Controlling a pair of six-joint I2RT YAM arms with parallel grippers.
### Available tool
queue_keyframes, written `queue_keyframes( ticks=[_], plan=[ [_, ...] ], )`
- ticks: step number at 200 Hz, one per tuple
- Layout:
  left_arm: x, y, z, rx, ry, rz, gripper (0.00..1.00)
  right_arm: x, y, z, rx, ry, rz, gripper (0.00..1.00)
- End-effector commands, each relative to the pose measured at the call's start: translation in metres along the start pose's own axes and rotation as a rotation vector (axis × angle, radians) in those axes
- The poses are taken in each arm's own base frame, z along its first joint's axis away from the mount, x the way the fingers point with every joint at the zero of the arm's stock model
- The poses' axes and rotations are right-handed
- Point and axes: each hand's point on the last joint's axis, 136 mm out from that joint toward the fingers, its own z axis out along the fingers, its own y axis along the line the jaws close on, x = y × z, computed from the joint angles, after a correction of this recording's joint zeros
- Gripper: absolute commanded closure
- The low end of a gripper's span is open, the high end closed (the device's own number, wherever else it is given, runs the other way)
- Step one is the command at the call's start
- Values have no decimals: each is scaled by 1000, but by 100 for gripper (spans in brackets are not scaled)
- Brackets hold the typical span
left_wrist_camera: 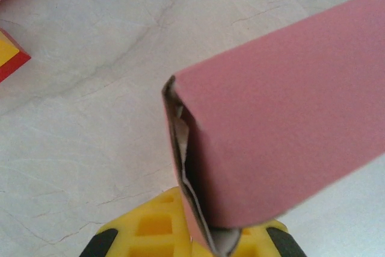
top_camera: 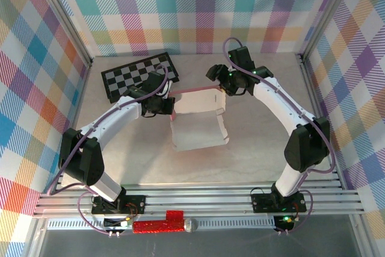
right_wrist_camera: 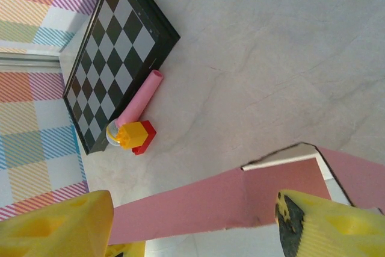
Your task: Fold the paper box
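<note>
Lying flat toward the arm bases, the paper box point(top_camera: 195, 130) spreads its pale base panel across the middle of the counter point(top_camera: 258, 148), with a creased strip along its right edge. Just behind that panel the back wall stands upright, salmon-pink on its outer face and sharply creased at the corner. The left claw point(top_camera: 167, 106) is clamped on the wall's left end, the card pinched between its yellow fingers point(left_wrist_camera: 150, 230). The right claw point(top_camera: 224, 90) sits at the wall's right end, fingers well apart, the pink strip running between them. Farther back, at far left, lies the checkerboard point(top_camera: 141, 73), with a yellow-and-red block point(right_wrist_camera: 137, 136) just beside it.
</note>
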Motion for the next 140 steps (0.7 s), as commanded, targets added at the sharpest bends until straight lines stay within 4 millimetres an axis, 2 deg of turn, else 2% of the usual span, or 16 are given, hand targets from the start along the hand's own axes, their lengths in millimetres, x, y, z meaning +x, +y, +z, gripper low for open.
queue_keyframes(
  ticks=[1, 42, 74, 112, 140],
  plan=[
    [-5, -7, -4, 31, -4, 1, 100, 11, 4, 10, -17, 65, -24, 29],
    [-9, -9, -5, 43, -16, -15, 100, 20, 12, 13, -55, 121, -10, 29],
    [-10, -10, -4, 48, -19, -27, 100, 18, 20, 1, -78, 110, -19, 28],
    [-13, -7, -8, 46, -23, -52, 100, 16, -5, -28, -7, -3, -85, 30],
    [-19, -6, -11, 52, -29, -65, 100, 38, -29, -32, -42, -10, -87, 38]
  ],
)
